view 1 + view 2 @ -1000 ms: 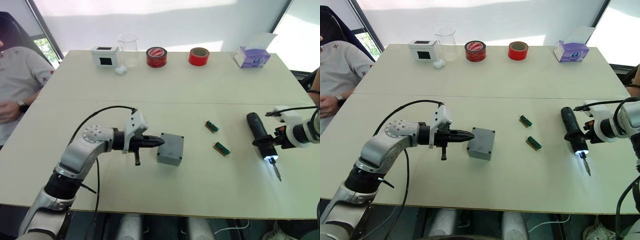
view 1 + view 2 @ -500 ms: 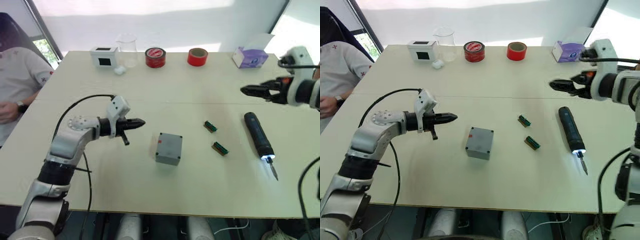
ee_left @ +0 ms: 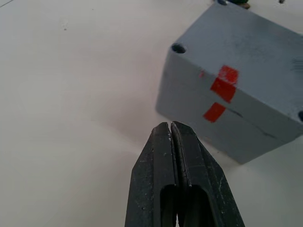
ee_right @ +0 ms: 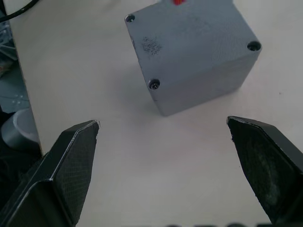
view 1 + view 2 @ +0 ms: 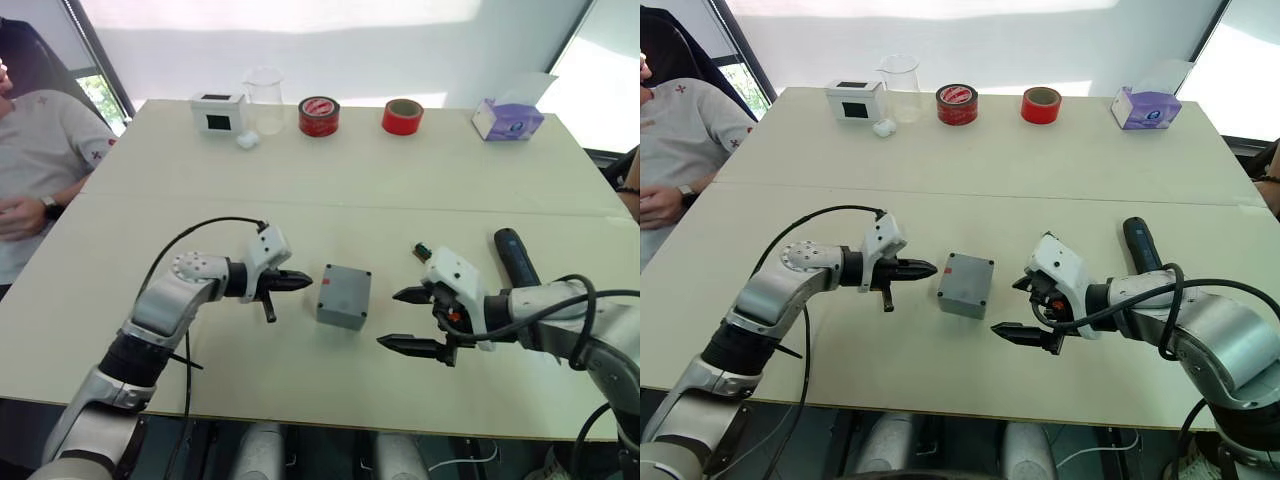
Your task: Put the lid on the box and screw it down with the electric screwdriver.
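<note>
sitting near the middle of the pale table (image 5: pixel 420 180) is the small grey square plastic box (image 5: pixel 343 296), its lid already seated on top so the two read as one closed block, with red marks on the face turned toward the left arm. the right wrist view shows screw holes at the top corners, and at least one seems to carry a screw head; whether the others are filled is too small to tell.

the left gripper (image 5: pixel 300 282) hovers just beside the box on its left, its two black fingers pressed together on nothing, tips aimed at the red-marked face but apart from it. the right gripper (image 5: pixel 1022 309) sits on the box's other side, near it, fingers spread wide and empty, facing the block.

the long black cylindrical electric screwdriver (image 5: pixel 514 254) lies flat on the table behind the right forearm, well apart from the box, with nothing gripping it.

by the look of it, the lid-placing part is done and the screwing is either being checked or about to resume. the next move likely calls for steadying the box: the right gripper would need to straddle its sides squarely without nudging it, while the left stays clear or braces the opposite face. the screwdriver would need picking up for driving.
</note>
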You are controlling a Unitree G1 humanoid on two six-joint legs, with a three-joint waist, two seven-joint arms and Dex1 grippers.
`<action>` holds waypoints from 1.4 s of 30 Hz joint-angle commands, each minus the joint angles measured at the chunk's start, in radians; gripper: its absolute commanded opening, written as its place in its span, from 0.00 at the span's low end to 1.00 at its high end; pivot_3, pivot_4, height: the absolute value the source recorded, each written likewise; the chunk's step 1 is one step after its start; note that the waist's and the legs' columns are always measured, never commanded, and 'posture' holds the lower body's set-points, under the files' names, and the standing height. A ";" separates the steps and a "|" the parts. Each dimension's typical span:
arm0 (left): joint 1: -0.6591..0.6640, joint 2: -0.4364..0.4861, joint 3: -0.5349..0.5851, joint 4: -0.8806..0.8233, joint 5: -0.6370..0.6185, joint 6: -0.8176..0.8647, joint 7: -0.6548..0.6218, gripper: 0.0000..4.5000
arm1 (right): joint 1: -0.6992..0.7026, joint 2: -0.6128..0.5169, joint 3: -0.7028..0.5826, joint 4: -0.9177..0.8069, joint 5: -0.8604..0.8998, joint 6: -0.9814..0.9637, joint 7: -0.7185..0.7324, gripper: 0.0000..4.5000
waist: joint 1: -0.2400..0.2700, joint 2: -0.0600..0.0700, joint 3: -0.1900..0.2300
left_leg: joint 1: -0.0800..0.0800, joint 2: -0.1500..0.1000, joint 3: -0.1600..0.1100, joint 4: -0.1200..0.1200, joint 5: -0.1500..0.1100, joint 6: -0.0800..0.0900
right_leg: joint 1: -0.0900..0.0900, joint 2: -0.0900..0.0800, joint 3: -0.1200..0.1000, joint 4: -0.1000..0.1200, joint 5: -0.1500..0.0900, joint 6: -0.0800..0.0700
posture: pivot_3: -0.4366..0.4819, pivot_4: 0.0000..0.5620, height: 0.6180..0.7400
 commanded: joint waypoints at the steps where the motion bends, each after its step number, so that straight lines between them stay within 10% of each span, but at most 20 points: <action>1: -0.045 -0.012 -0.017 0.009 0.025 -0.042 -0.014 0.00 | -0.005 0.026 0.045 -0.020 -0.007 -0.035 -0.023 0.98 | 0.002 0.000 0.000 | 0.000 0.000 0.000 0.000 0.000 0.000 | 0.000 0.000 0.000 0.000 0.000 0.000 | 0.48 0.27 0.79; 18: -0.237 -0.139 -0.009 0.390 0.126 -0.236 -0.046 0.00 | -0.016 0.044 0.052 -0.022 0.034 -0.033 -0.059 0.98 | 0.002 0.000 0.000 | -0.001 0.001 -0.001 0.006 -0.003 0.007 | 0.001 0.001 0.000 0.002 0.000 0.000 | 0.48 0.27 0.79; 28: -0.040 0.025 0.015 0.064 0.060 -0.071 -0.113 0.00 | -0.028 -0.044 0.166 0.169 -0.202 -0.282 0.001 0.98 | 0.001 0.000 0.000 | -0.002 0.002 0.000 0.007 -0.001 0.003 | 0.001 0.001 -0.001 0.001 0.000 0.000 | 0.48 0.27 0.79; 42: -0.036 -0.062 -0.034 0.048 0.076 -0.014 -0.058 0.00 | -0.015 0.032 0.275 0.180 -0.256 -0.356 0.092 0.98 | 0.001 -0.001 0.000 | -0.002 0.002 0.000 0.011 -0.002 0.004 | 0.003 0.001 -0.001 0.003 0.000 0.000 | 0.48 0.27 0.79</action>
